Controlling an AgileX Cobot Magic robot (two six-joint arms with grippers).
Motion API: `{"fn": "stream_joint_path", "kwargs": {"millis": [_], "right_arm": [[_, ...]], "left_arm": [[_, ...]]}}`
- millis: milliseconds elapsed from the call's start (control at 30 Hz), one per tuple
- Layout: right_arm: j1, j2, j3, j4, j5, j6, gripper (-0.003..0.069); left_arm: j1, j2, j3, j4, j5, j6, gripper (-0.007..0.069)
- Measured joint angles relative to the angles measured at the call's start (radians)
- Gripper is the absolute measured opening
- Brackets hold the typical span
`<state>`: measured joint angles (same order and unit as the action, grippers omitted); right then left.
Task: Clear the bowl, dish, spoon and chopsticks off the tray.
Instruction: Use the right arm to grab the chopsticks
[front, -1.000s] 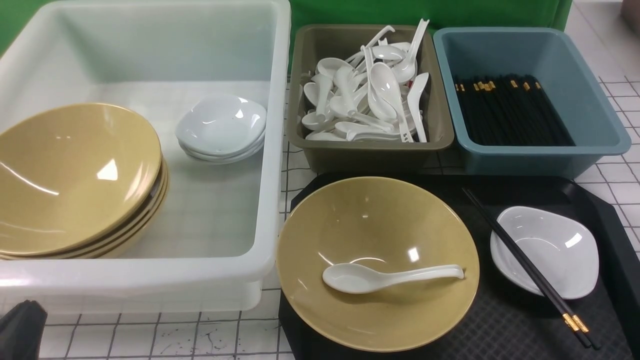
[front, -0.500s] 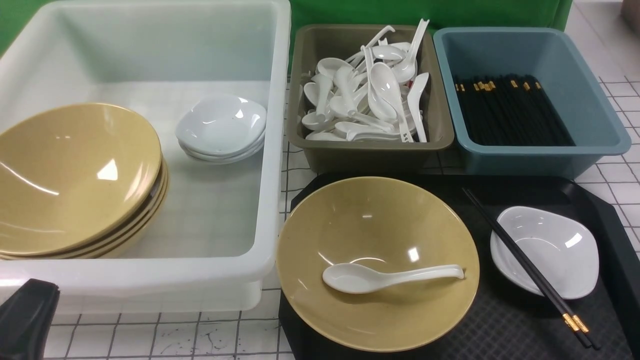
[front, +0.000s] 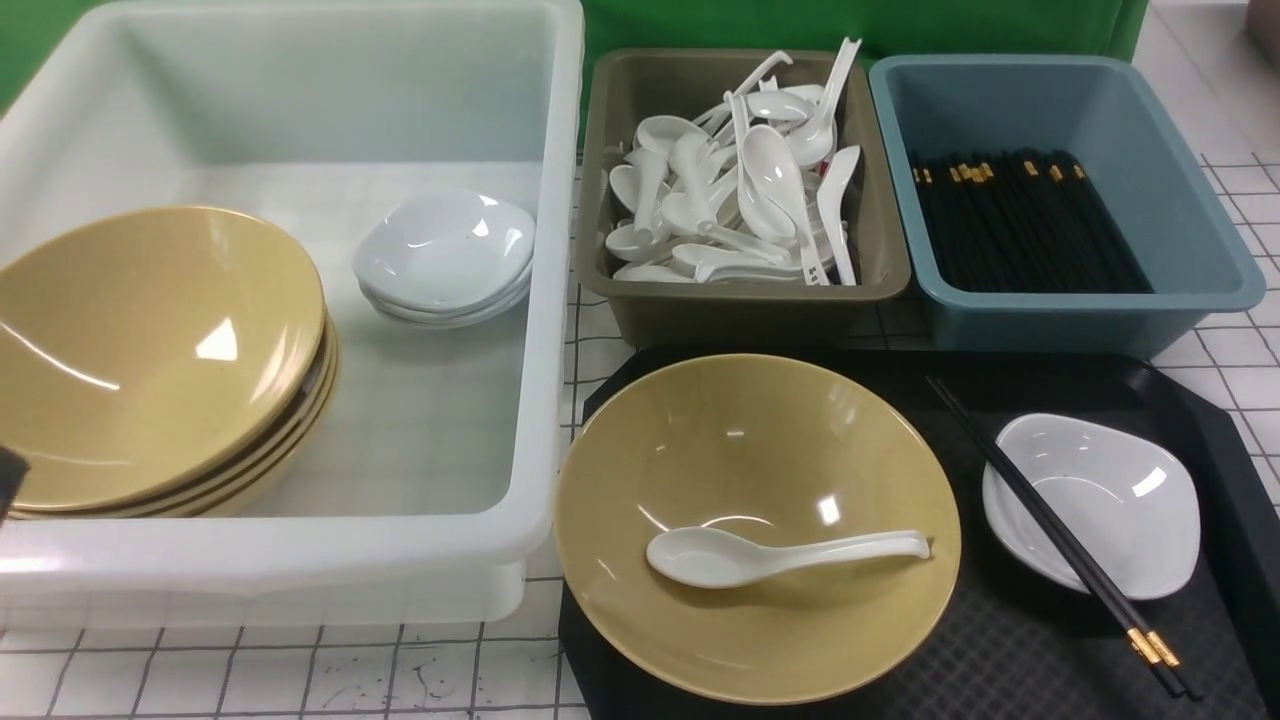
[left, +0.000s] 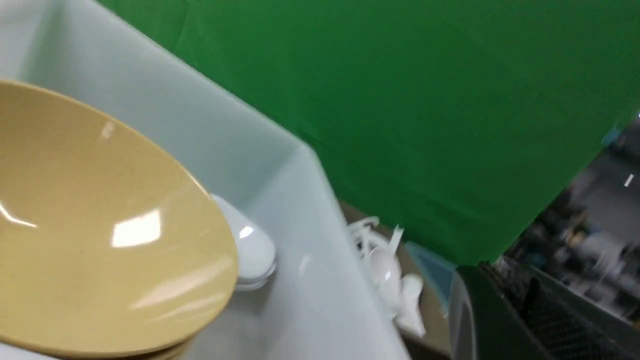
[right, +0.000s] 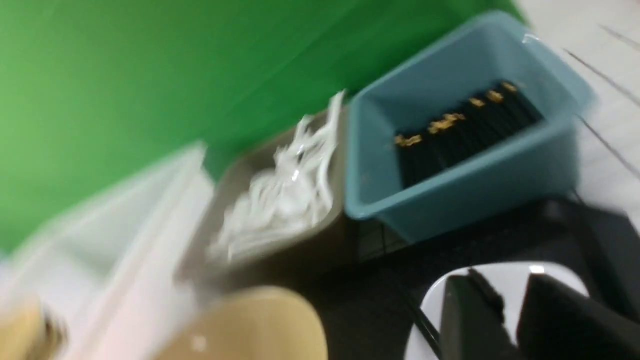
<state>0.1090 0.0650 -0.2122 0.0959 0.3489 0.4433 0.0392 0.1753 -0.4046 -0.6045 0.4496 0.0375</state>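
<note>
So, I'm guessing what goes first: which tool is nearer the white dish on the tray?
Right. The right tool faces the dish, seen between its fingers; the left tool is over by the stacked bowls in the tub.

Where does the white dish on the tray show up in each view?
Front: the dish sits on the tray's right side, with the chopsticks lying across it.
Left wrist: not in it.
Right wrist: low in the picture, partly behind the right gripper.
Shared landmark: the pile of white spoons.
</note>
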Motion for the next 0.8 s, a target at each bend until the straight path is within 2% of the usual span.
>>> {"fn": "stream_joint_path", "kwargs": {"millis": [167,233,267,300,400,467,500,533,667,800], "right_arm": [[0.101,0.271,-0.262,0.0,0.198,-0.353,0.0071],[0.123,0.389,-0.364,0.0,0.314,-0.443,0.0044],[0.123,0.402,-0.375,-0.001,0.314,-0.454,0.0044],[0.133,0.505,-0.457,-0.001,0.422,-0.512,0.0036],[0.134,0.638,-0.549,-0.001,0.531,-0.565,0.0036],[0.134,0.812,-0.639,-0.003,0.619,-0.605,0.0046],[0.134,0.823,-0.639,-0.003,0.622,-0.606,0.0048],[0.134,0.922,-0.675,-0.003,0.64,-0.61,0.0076],[0.134,1.072,-0.708,-0.003,0.638,-0.61,0.0182],[0.136,1.226,-0.713,-0.003,0.606,-0.615,0.037]], "left_arm": [[0.0,0.304,-0.238,0.167,0.242,0.087,-0.0012],[-0.001,0.452,-0.362,0.211,0.349,0.168,-0.0012],[-0.001,0.452,-0.362,0.211,0.349,0.168,-0.0012],[-0.018,0.539,-0.436,0.226,0.405,0.225,-0.0012],[-0.072,0.639,-0.519,0.235,0.458,0.275,-0.0012],[-0.209,0.783,-0.633,0.252,0.551,0.308,-0.0012],[-0.22,0.792,-0.64,0.255,0.558,0.309,-0.0012],[-0.308,0.867,-0.701,0.282,0.605,0.321,-0.0012],[-0.484,1.017,-0.798,0.35,0.673,0.332,-0.0012],[-0.631,1.137,-0.863,0.407,0.671,0.332,-0.0012]]}}
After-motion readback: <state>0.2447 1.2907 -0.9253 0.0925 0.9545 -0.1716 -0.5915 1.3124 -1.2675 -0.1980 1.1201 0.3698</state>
